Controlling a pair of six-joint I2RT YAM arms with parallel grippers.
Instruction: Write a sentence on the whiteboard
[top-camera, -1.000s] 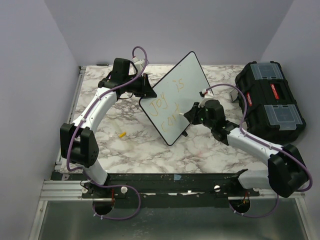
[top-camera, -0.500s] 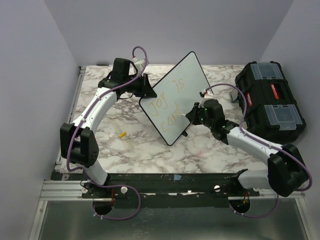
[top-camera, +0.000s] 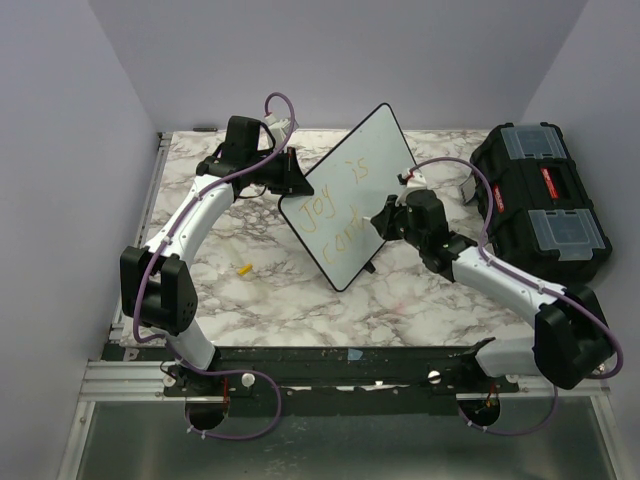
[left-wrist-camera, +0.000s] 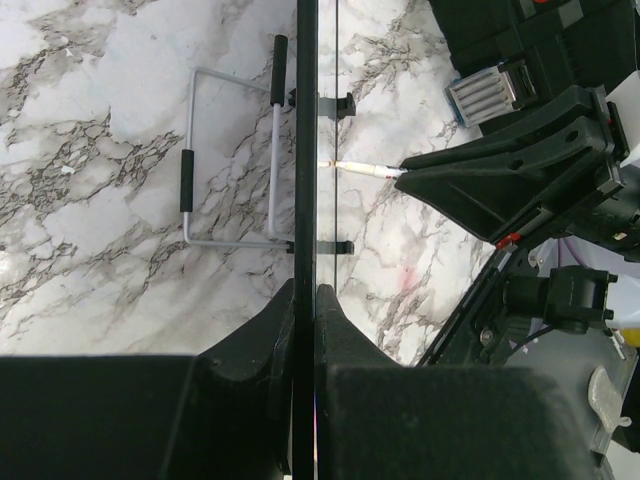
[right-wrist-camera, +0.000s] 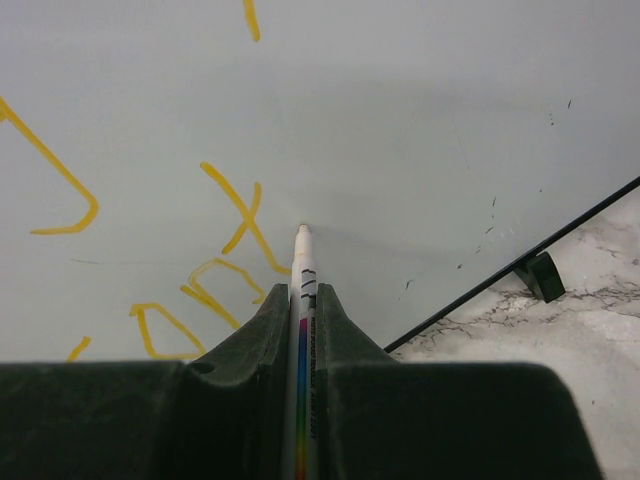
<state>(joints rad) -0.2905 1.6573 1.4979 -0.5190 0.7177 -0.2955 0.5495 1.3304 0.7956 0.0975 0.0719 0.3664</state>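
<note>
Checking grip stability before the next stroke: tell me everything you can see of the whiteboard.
The whiteboard is a flat white rectangle with a thin black rim, rounded corners and small black feet. It stands tilted on the marble table, turned diagonally. A wire stand sticks out behind it. Yellow-orange writing reads "Joy is" with a second line begun. The left end effector clamps its edge; the right end effector presses a marker tip to its face.
</note>
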